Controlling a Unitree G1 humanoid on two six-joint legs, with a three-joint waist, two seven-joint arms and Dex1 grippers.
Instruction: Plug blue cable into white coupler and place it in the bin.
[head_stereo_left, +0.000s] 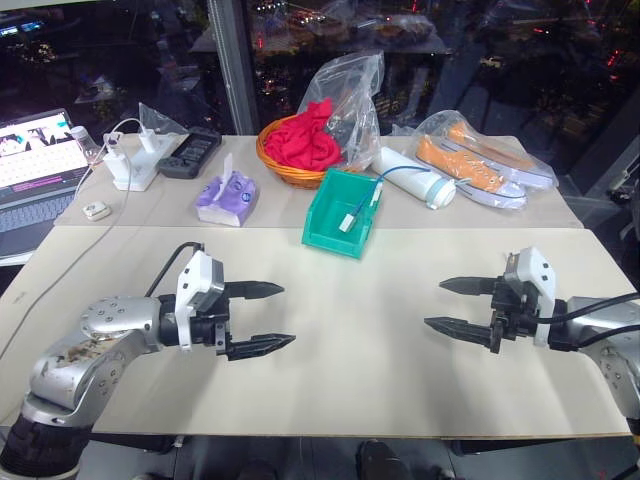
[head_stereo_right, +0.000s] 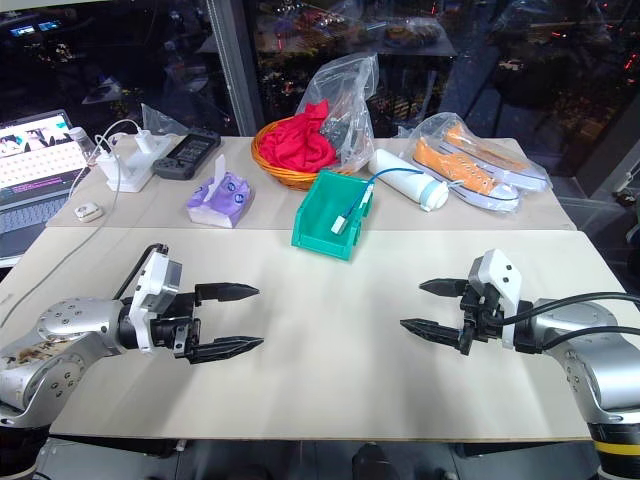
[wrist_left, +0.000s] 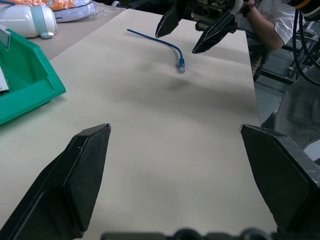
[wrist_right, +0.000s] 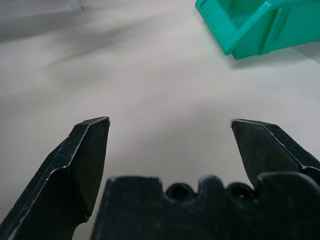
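Note:
The teal bin (head_stereo_left: 318, 222) stands at the middle back of the table. Inside it lies a small white piece (head_stereo_left: 348, 222), the white coupler as far as I can tell. A thin bluish lead (head_stereo_left: 400, 171) runs from it over the rim. In the left wrist view a blue cable (wrist_left: 159, 42) with a small plug (wrist_left: 181, 65) lies flat on the table under my right gripper's fingers (wrist_left: 215, 31). My left gripper (head_stereo_left: 287, 315) hovers open above the near left of the table. My right gripper (head_stereo_left: 433, 303) hovers open at the near right. Both are empty and point at each other.
Behind the bin are a wicker basket with red cloth (head_stereo_left: 298, 150), a plastic bag, a white bottle (head_stereo_left: 415, 178) and bagged orange shoes (head_stereo_left: 480, 162). A purple tissue pack (head_stereo_left: 227, 198), a power strip (head_stereo_left: 135, 168), a remote and a laptop (head_stereo_left: 35, 165) sit at back left. A person's arm (wrist_left: 270, 22) is beyond the table's right edge.

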